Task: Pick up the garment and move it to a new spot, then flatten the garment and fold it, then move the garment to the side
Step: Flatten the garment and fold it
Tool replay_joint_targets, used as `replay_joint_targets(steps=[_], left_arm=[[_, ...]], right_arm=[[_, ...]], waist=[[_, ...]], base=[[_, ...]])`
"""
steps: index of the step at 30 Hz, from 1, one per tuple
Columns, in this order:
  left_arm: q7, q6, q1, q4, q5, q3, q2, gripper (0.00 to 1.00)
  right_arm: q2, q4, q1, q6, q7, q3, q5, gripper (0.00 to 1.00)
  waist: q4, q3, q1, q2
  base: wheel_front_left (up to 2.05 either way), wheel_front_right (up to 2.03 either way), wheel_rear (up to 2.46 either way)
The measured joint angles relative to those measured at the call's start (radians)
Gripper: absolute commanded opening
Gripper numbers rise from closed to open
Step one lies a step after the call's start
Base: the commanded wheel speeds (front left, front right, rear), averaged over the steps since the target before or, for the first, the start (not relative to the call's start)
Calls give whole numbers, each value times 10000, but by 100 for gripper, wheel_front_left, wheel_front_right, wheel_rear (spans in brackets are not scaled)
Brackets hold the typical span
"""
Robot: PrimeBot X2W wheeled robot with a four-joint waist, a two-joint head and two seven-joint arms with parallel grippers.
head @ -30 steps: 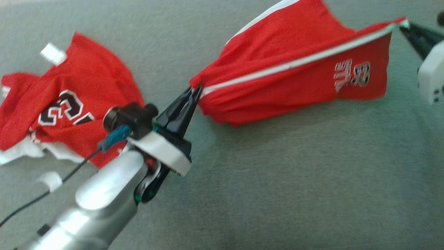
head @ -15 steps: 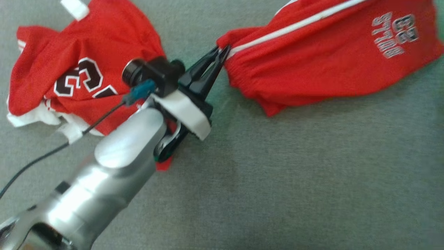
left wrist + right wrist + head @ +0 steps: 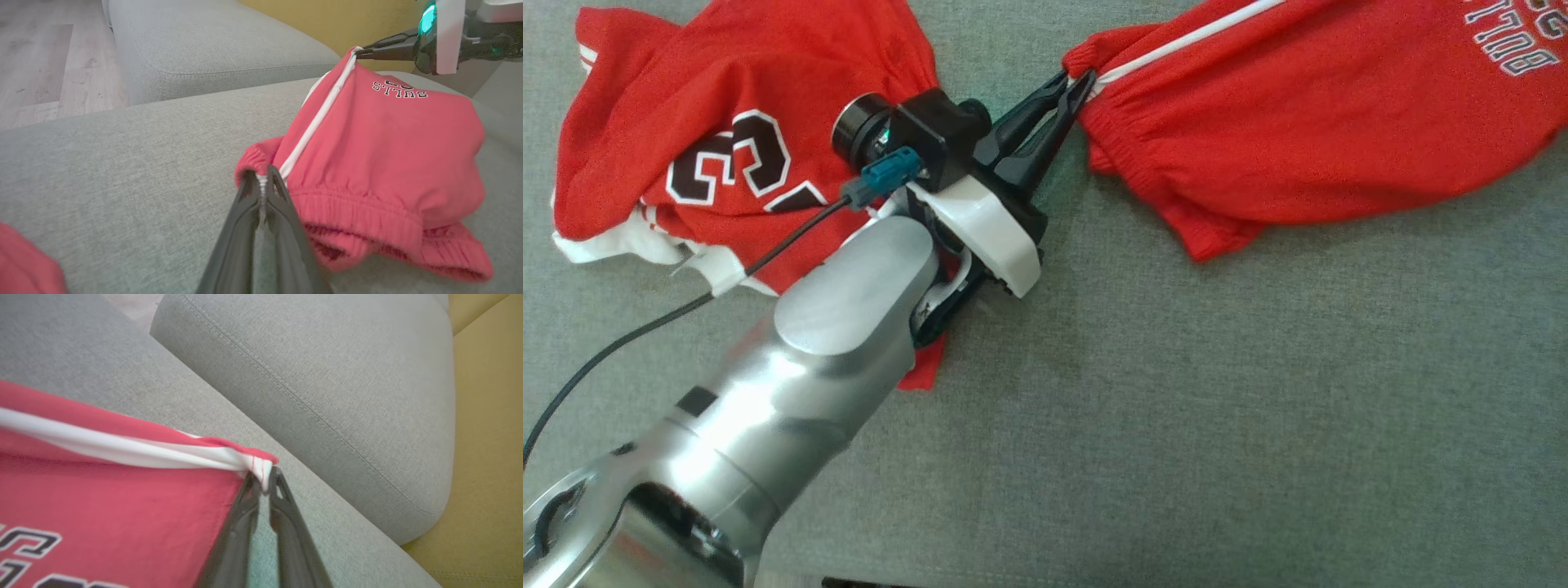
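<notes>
Left pincer: clamped shut on the waistband corner of the red shorts, at the near end of the white side stripe
Right pincer: clamped shut on the hem corner, at the far end of the same stripe
Shorts position: stretched between the two arms, stripe edge taut on top; the loose cloth sagged below it and seemed to rest on the grey sofa seat
Long axis: ran along the stripe from one grip to the other, rising to the right across the head view
Nearer arm: neither; each held one end, so the lay-down probably called for both to lower together with the stripe kept tight
Nearby things: a crumpled red jersey lay on the seat beside and partly under the left arm, just apart from the shorts
Obstruction: the jersey took up the left part of the seat; the back cushion bounded the space beyond the right grip
</notes>
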Motion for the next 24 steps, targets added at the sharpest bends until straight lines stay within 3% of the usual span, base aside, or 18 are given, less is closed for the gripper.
replay_joint_targets(steps=[1,2,9,13,17,21,24], left_arm=[[0,-12,-30,77,10,-36,-12,31],[-2,-12,-51,184,8,-35,-36,100],[-293,12,-48,617,-257,405,48,100],[-546,320,369,407,-554,1365,297,100],[-585,704,1224,-600,-533,2652,654,100],[-617,1062,2233,-1919,153,4015,782,100],[-619,1151,3202,-2548,600,4688,757,100]], right_arm=[[65,138,-67,0,-54,23,59,100],[155,263,-78,0,-213,25,100,100],[685,1097,96,0,-1666,-96,458,100],[1214,1626,775,-2,-2907,-980,1235,100],[1829,1432,1308,-2,-3384,-1605,1586,100],[2316,677,1869,-2,-3465,-2809,1697,100],[2619,-17,2570,-2,-3509,-4251,1294,100]], waist=[[2,7,1,0],[-9,-5,1,0],[-210,-475,-1,0],[-451,-1100,-2,0],[-712,-1720,-3,0],[-998,-2347,-3,1],[-1212,-2813,-4,1]], base=[[0,0,0],[0,0,0],[0,0,0],[0,0,0],[0,0,0],[0,0,0],[0,0,0]])
